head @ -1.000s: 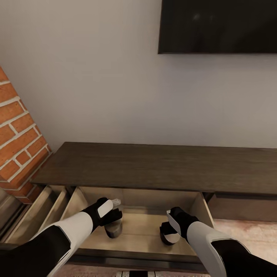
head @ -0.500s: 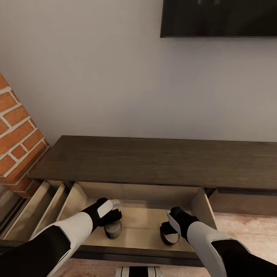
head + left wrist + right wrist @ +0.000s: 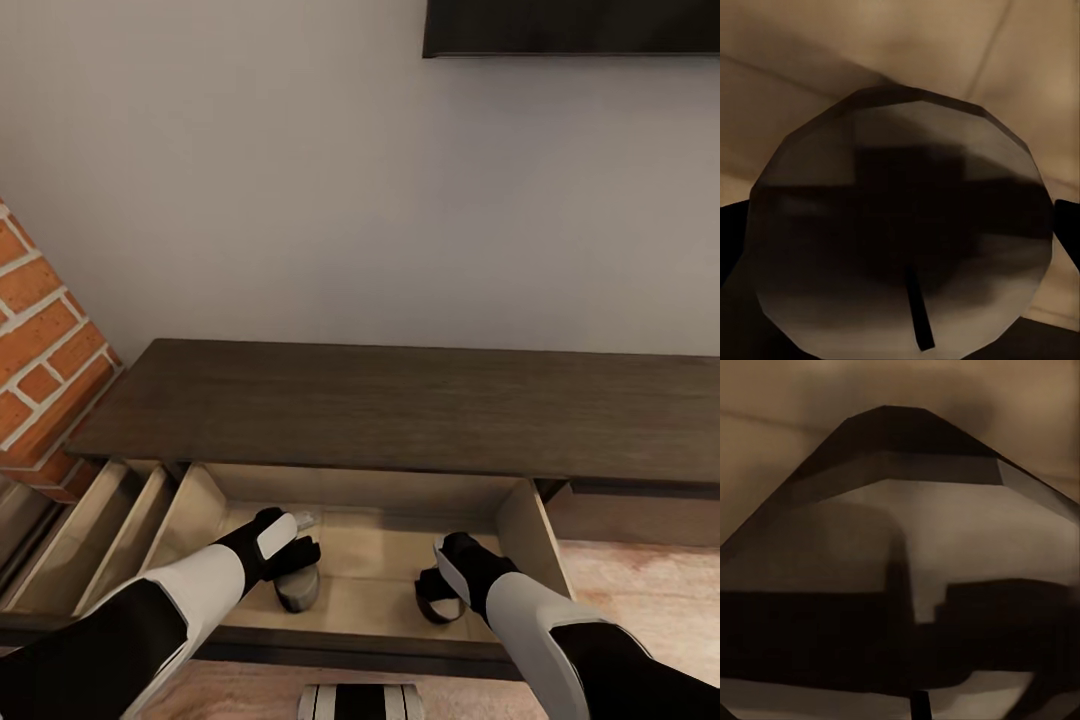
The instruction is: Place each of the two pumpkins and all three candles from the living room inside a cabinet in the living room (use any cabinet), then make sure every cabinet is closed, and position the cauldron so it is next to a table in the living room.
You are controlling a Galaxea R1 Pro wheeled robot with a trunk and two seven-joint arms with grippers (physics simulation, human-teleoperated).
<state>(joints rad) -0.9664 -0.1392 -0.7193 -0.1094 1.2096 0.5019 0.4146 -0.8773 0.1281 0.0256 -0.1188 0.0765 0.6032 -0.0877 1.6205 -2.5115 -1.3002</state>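
Down in the open drawer (image 3: 515, 520) of the long dark brown cabinet (image 3: 400, 405), both arms reached in from the near side, each with a candle. Against the pale beige drawer floor, the left claw (image 3: 295, 565) was clenched around a stubby grey candle (image 3: 299, 589) in the left part of the drawer; the candle leaned a little, and whether its base touched the floor could not be told. From the left wrist camera that candle (image 3: 900, 225) loomed close as a round grey top with a thin dark wick, a dark finger (image 3: 1066, 229) at either side of it. The right claw (image 3: 440, 590) was in the right part of the drawer, well apart from the left one, over a second candle (image 3: 437, 606) that was mostly hidden behind the black wrist. From the right wrist camera the second candle (image 3: 900, 585) was a large, shadowed, faceted shape with a bit of wick at the near edge; the fingers did not show clearly there, so I could not tell whether this claw was gripping or released. To the left of the open drawer stood further pale drawer compartments (image 3: 95, 535), and beyond them a red brick wall (image 3: 45, 370). A dark screen (image 3: 570, 27) hung on the pale wall (image 3: 250, 200) above the cabinet.
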